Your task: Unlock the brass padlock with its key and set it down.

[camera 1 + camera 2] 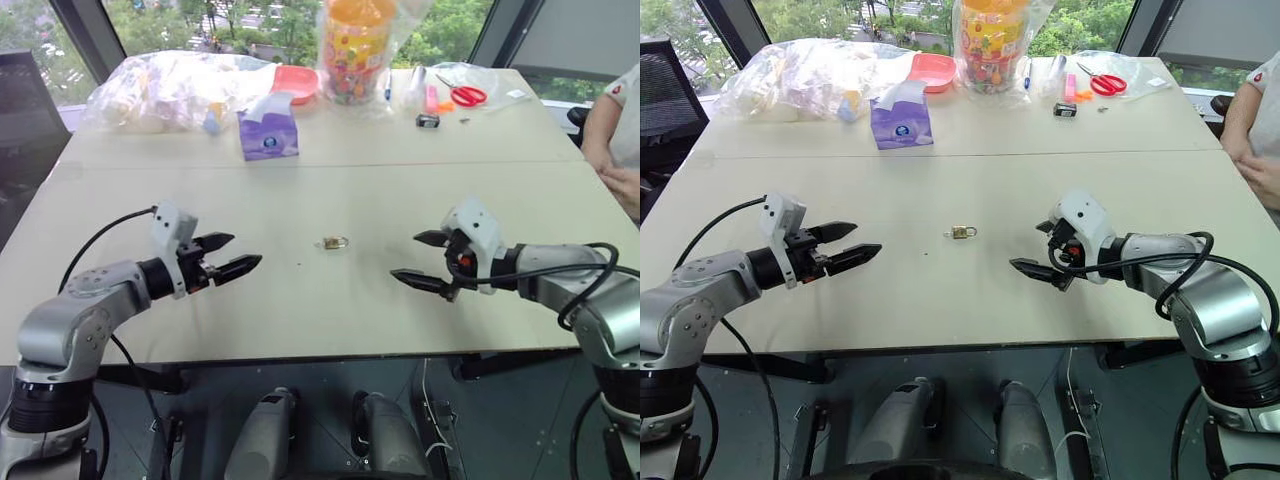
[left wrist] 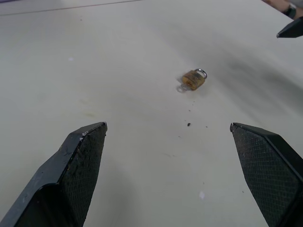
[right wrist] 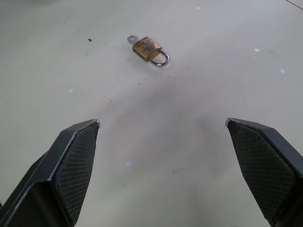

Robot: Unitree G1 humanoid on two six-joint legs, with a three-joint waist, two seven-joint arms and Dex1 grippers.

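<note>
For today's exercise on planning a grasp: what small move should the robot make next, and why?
Probably ease one gripper, say the right, toward the padlock. It lies flat on the table between both open grippers, untouched, its key seemingly in the body; the left gripper sits about as far away.

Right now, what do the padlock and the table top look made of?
Brass padlock: yellow-brass body, dull and mottled, so likely tarnished metal; its loop is silvery and shiny, probably steel. A small silvery key head sticks out of the end opposite the loop. Table: pale matte board, likely laminate, lightly scuffed and speckled.
</note>
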